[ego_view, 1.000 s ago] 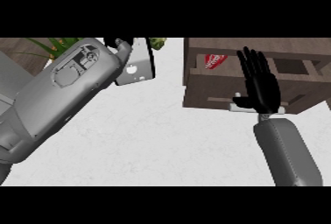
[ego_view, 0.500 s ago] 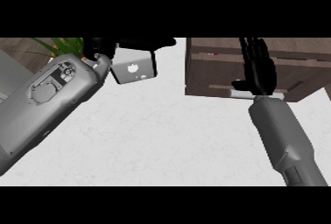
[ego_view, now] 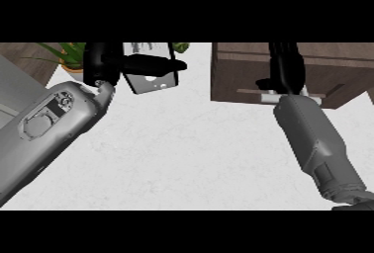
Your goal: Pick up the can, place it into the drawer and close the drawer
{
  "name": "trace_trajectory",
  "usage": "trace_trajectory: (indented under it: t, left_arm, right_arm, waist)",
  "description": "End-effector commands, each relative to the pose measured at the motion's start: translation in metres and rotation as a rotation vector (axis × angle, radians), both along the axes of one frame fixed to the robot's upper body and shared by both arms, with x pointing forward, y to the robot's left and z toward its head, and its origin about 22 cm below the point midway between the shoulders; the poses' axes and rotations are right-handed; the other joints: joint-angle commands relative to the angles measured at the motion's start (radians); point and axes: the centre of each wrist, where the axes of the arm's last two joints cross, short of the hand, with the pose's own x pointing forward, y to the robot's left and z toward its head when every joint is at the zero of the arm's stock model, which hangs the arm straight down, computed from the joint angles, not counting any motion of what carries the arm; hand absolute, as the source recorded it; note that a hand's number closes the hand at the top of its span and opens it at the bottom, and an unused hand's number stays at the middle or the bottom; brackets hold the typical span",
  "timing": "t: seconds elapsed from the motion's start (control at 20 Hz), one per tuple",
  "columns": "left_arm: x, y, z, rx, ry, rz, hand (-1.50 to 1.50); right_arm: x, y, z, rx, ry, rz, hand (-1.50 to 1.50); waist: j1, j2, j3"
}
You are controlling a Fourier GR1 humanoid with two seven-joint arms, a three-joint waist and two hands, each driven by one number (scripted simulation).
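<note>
The brown wooden drawer (ego_view: 240, 74) shows at the upper right of the head view, with a pale handle bar (ego_view: 257, 92) along its front. My right hand (ego_view: 286, 66) lies against that front above the handle, fingers straight and pointing away from me. The can is hidden; none of it shows. My left hand (ego_view: 104, 63) is raised at the upper left, its fingers stretched to the right in front of a light grey appliance (ego_view: 152, 81), holding nothing.
A green potted plant (ego_view: 71, 55) stands at the back left behind my left hand. The white counter (ego_view: 182, 148) spreads between my two forearms. A grey surface (ego_view: 18, 94) borders the counter on the far left.
The drawer has slid inward under my right hand, and the red can seen inside it a second ago is out of sight. My left forearm has swung left and down.
</note>
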Motion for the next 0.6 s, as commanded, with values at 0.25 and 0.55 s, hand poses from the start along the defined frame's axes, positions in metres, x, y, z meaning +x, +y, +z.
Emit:
trace_trajectory:
  t: [0.25,0.55]
  left_arm:
    - [-0.021,0.006,-0.019,0.010,-0.002,-0.033,-1.50]
    - [-0.020,0.009,-0.019,0.004,-0.005,-0.027,-1.50]
  right_arm:
    - [0.021,0.024,0.029,0.024,0.005,0.003,-1.50]
    - [0.030,0.011,0.051,0.029,0.020,0.058,-1.50]
  waist:
    - [0.040,0.025,0.004]
    - [0.026,0.031,0.005]
